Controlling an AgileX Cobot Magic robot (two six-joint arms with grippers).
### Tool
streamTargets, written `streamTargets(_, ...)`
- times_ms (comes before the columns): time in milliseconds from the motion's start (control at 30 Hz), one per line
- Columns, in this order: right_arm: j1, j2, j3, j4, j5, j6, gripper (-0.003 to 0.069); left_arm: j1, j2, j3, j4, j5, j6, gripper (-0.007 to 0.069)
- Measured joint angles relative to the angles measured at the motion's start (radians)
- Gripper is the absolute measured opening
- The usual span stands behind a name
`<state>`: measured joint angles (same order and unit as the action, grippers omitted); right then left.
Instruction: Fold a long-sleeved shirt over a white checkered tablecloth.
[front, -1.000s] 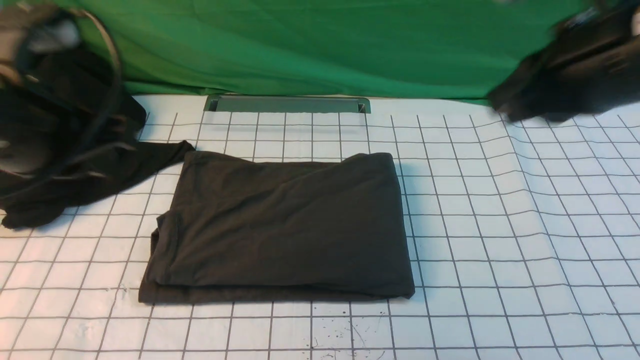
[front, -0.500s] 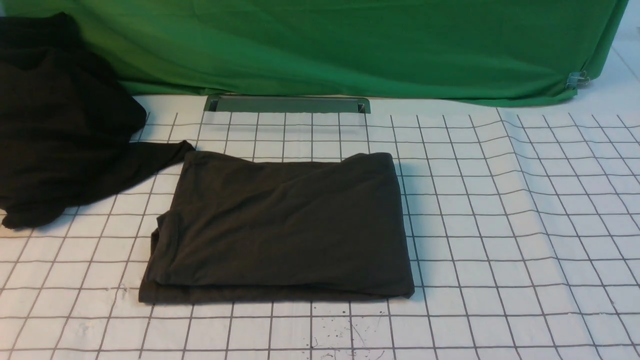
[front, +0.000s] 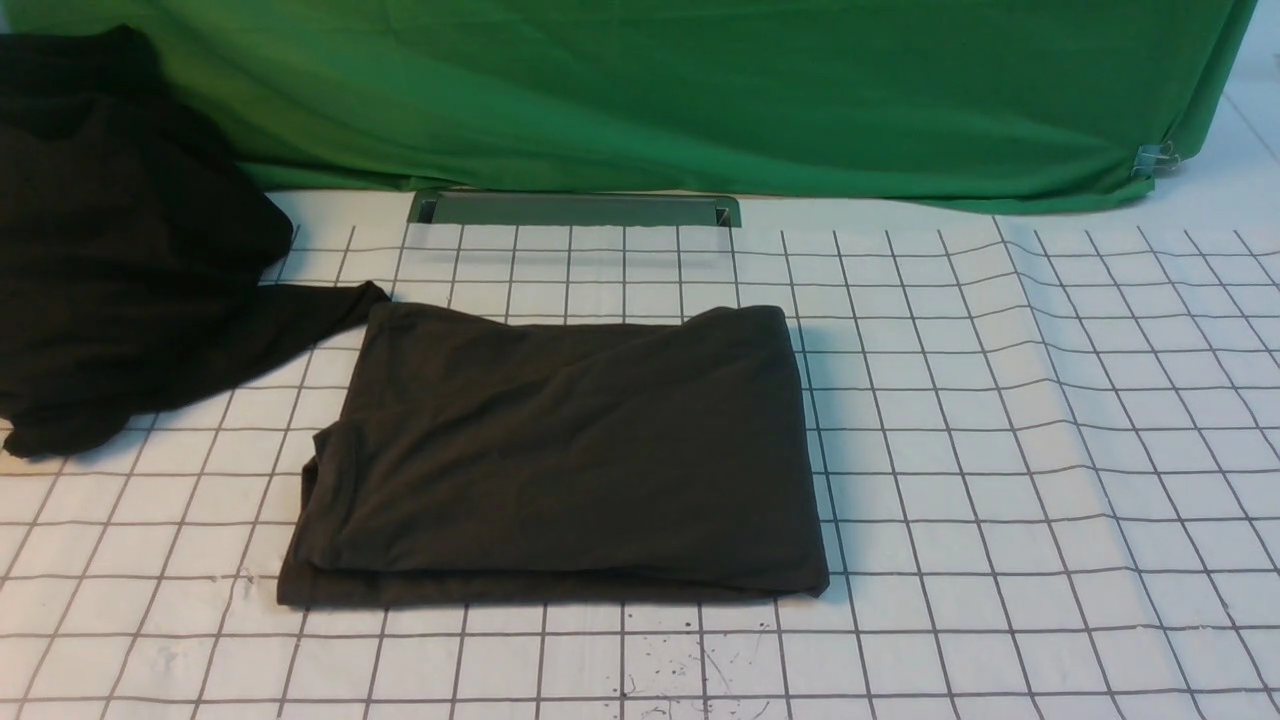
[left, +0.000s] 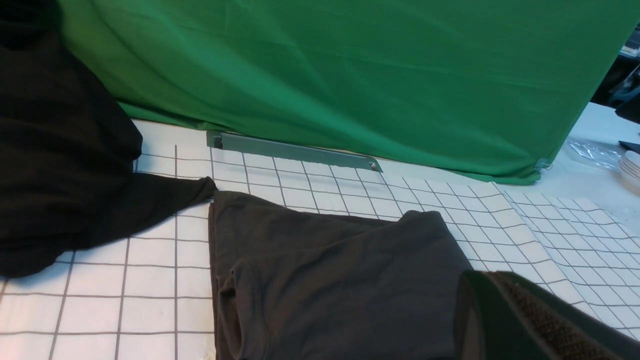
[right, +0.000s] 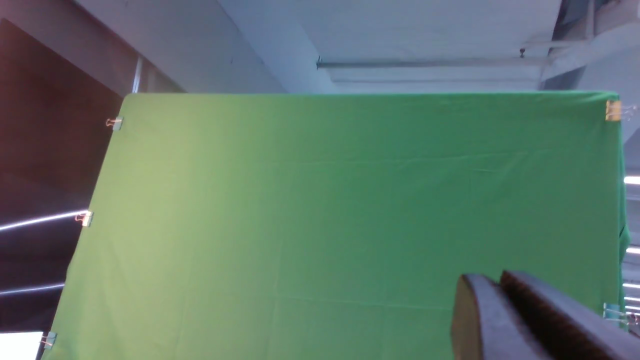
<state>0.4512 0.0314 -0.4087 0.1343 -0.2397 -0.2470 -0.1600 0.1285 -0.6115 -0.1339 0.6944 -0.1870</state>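
1. The long-sleeved shirt (front: 560, 455) lies folded into a flat rectangle at the middle of the white checkered tablecloth (front: 1000, 450), its layered hem toward the near edge of the table.
2. A separate black cloth heap (front: 120, 250) occupies the far left corner; one tongue of it reaches to just beside the shirt's far left corner. Whether the two touch cannot be told.
3. Neither arm appears in the front view. The left gripper (left: 525, 325) shows at the wrist picture's edge above the shirt's right part, fingers pressed together, holding nothing visible.
4. The right gripper (right: 505, 315) points up at the green backdrop (front: 700, 90). Its fingers (right: 475, 320) lie close together with nothing between them.
5. Judgement: folding appears complete, arms retired. Any further move would only be squaring the loose left edge.
6. Open room: the tablecloth right of the shirt and along the near edge is bare. A grey metal strip (front: 575, 208) lies at the far edge.
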Motion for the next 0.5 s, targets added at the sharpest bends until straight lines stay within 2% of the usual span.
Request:
streamTargets(200, 0.0, 0.0, 0.001, 0.0, 0.015, -0.005, 0.0165, 0.0, 0.0, 0.0, 0.0, -0.001, 0.005, 0.0001)
streamTargets(500, 0.0, 0.0, 0.004, 0.0, 0.023, -0.006, 0.0217, 0.0, 0.0, 0.0, 0.001, -0.001, 0.012, 0.0001)
